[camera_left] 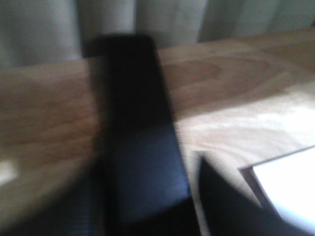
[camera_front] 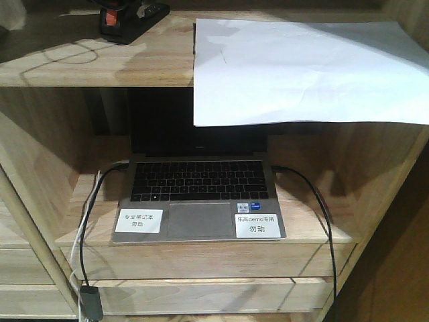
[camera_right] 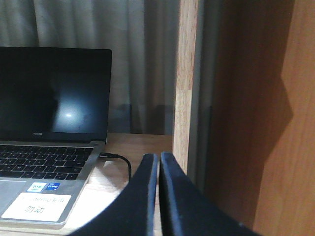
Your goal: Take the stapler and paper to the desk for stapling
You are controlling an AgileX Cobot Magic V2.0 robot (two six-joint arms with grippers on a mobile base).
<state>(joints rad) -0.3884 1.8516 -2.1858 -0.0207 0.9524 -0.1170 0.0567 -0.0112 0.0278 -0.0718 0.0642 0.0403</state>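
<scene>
Right jaws: right gripper (camera_right: 158,157) clenched tip to tip, with nothing between; low and just right of the laptop (camera_right: 49,147), close beside the shelving upright (camera_right: 184,98).
Left jaws: left gripper (camera_left: 157,162) badly blurred; one dark finger (camera_left: 221,206) sits off to the side with bare wood next to it, but I read them as closed and grasping the black body.
At left jaws: long black body (camera_left: 138,123), no orange patch legible. Probably the stapler, but not certain.
Stapler: stapler (camera_front: 127,23) rests on the upper shelf (camera_front: 100,67), above and left of the laptop.
Paper: paper (camera_front: 301,67) lies flat on the same shelf, above and right of the laptop, its front edge overhanging the laptop's screen.
Desk: in no view.
Done: nothing picked up or delivered, as far as shown.
Left to do: lift the stapler, take the paper, carry both to the desk, then staple.
</scene>
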